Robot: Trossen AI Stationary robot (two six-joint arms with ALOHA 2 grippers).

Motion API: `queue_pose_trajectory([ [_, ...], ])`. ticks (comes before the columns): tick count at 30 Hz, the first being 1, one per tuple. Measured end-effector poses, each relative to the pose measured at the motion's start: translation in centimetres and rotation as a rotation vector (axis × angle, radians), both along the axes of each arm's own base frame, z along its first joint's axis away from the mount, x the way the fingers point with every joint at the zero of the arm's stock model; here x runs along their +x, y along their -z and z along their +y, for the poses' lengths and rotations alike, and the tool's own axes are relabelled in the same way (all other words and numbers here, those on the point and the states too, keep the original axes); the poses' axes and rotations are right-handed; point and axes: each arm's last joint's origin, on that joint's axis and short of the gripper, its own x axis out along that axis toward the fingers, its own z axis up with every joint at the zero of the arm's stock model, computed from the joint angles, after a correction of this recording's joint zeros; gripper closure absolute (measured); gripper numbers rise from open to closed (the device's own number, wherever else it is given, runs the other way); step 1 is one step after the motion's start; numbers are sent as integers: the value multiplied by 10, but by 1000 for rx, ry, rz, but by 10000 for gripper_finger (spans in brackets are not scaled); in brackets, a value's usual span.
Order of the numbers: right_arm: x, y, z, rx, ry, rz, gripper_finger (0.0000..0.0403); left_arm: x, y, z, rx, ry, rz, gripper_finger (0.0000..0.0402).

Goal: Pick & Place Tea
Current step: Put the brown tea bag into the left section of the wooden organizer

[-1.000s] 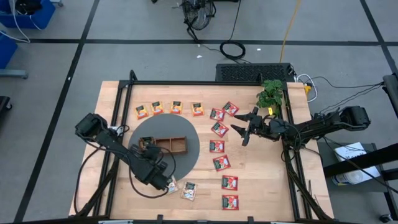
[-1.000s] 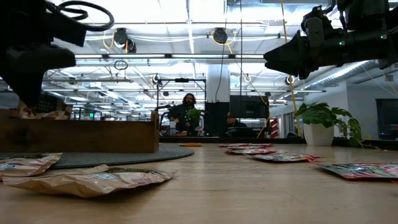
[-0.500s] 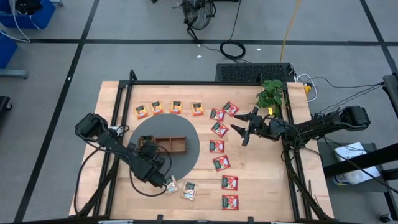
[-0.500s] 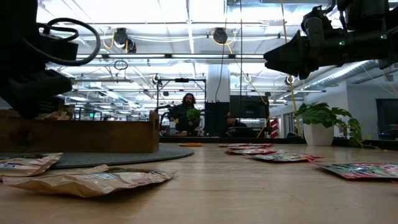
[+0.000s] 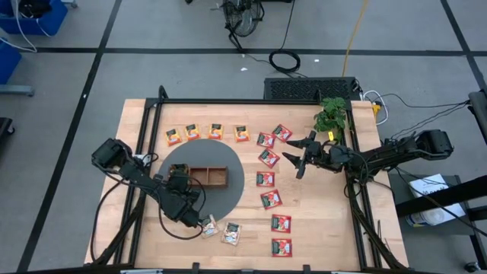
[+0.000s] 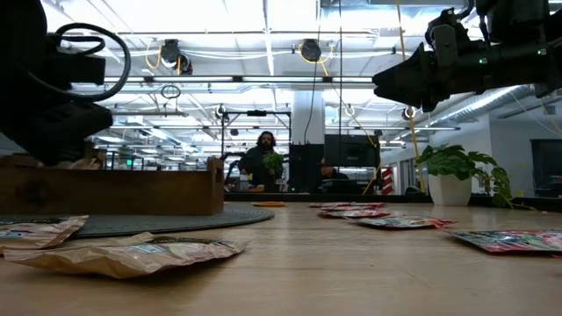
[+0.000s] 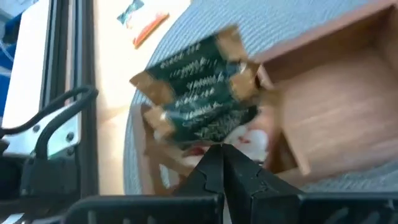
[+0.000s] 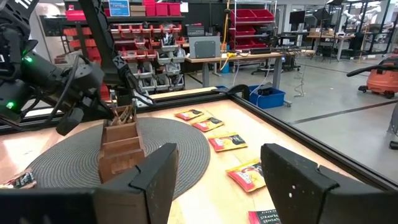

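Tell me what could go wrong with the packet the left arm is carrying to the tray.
1. The left pincer pinches the packet only by one edge, so it might slip or swing before release.
2. It hangs over the tray's end wall, so it could drop onto the mat instead.
3. That end compartment already holds packets, so this one might perch on top.

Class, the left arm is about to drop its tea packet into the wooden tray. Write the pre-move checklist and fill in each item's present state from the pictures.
1. Left gripper shut on the white-and-green packet: ok.
2. Packet over the tray's end compartment nearest the left arm: ok.
3. Whether that compartment has room: cannot tell; something pale already lies in it.
4. Tray sits on the round grey mat: ok.
5. Right gripper open, hovering beside the red packets, away from the tray: ok.
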Motion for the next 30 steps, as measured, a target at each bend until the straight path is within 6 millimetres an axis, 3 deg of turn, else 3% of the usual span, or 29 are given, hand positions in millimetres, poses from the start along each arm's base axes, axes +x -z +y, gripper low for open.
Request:
queue_pose_trajectory([
  [11,0,0,0,0,0,0,190,-7,-7,5,88,-61,35,391],
  [14,0,0,0,0,0,0,190,-5,-9,4,40,-76,79,397],
  [17,0,0,0,0,0,2,190,1,-23,-1,-29,-21,72,395],
  [24,0,0,0,-1,0,4,190,25,-76,-26,-232,155,-215,339],
  [30,0,0,0,-1,0,4,190,56,-86,-53,-505,331,-491,261],
])
